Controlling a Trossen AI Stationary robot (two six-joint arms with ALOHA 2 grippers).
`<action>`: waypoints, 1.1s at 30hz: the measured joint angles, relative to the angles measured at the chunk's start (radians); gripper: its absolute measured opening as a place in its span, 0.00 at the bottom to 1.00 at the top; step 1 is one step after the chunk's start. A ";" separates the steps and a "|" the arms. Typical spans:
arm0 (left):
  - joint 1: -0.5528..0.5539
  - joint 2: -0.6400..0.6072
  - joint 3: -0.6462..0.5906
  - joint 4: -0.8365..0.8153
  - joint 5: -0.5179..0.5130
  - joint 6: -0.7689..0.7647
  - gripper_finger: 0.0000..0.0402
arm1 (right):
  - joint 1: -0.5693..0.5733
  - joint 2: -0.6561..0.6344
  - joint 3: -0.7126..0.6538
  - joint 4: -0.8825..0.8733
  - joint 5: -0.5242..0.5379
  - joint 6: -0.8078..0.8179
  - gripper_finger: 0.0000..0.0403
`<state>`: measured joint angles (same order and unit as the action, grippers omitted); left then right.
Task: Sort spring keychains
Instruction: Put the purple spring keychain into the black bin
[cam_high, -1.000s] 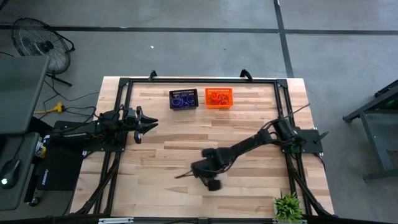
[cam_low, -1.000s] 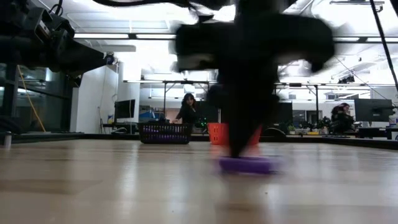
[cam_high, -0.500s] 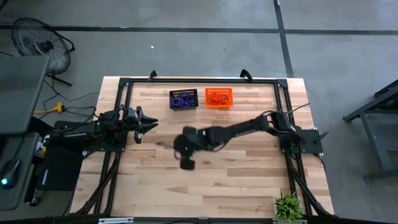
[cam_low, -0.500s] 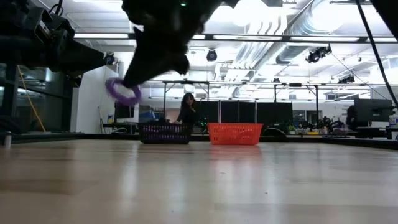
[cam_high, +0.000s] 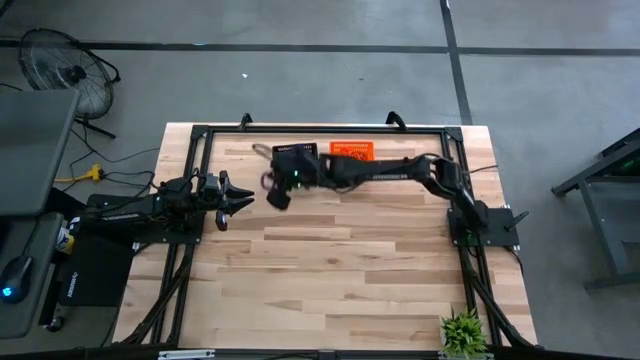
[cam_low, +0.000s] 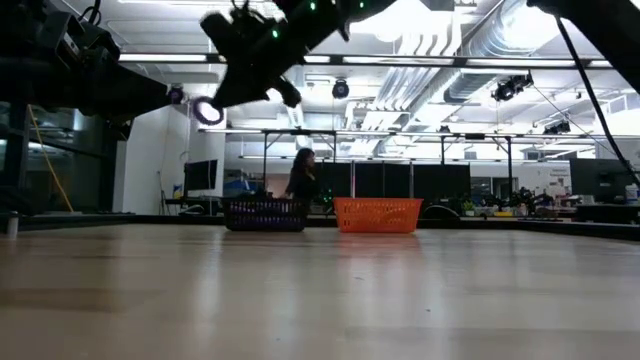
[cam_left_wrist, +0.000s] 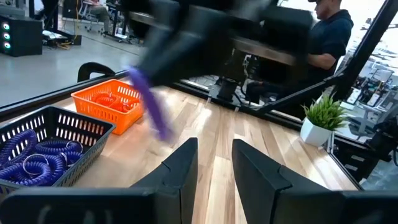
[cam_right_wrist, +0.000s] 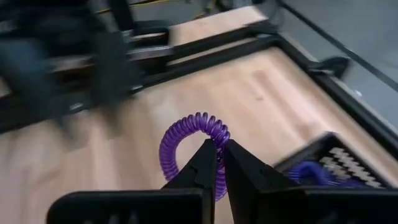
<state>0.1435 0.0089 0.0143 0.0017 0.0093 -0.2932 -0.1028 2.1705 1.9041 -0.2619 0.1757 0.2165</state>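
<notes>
Right gripper (cam_right_wrist: 217, 163) clenched on purple spring keychain (cam_right_wrist: 194, 146), aloft.
It hangs beside the black basket (cam_high: 296, 152) near the worktop's far edge; left gripper (cam_left_wrist: 214, 163) parted, holding nothing.

Pale wood table (cam_high: 330, 260), satin; plastic mesh baskets (cam_left_wrist: 109, 102).

Pale wooden plank surface (cam_high: 330, 260) with black frame rails, black basket (cam_low: 265, 214) and orange basket (cam_high: 352, 149) side by side at far edge, small green plant (cam_high: 463, 331) at near right corner
</notes>
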 joint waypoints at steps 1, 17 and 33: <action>0.000 0.000 0.000 0.000 0.000 0.000 0.25 | -0.019 0.000 0.000 -0.002 0.007 0.011 0.04; 0.000 0.000 0.000 0.000 0.000 0.000 0.25 | -0.225 -0.001 -0.003 -0.077 0.061 0.127 0.04; 0.000 0.000 0.000 0.000 0.000 0.000 0.25 | -0.259 0.005 -0.005 -0.258 0.103 0.347 0.04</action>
<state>0.1436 0.0089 0.0143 0.0017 0.0090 -0.2932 -0.3616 2.1754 1.8996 -0.5200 0.2783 0.5631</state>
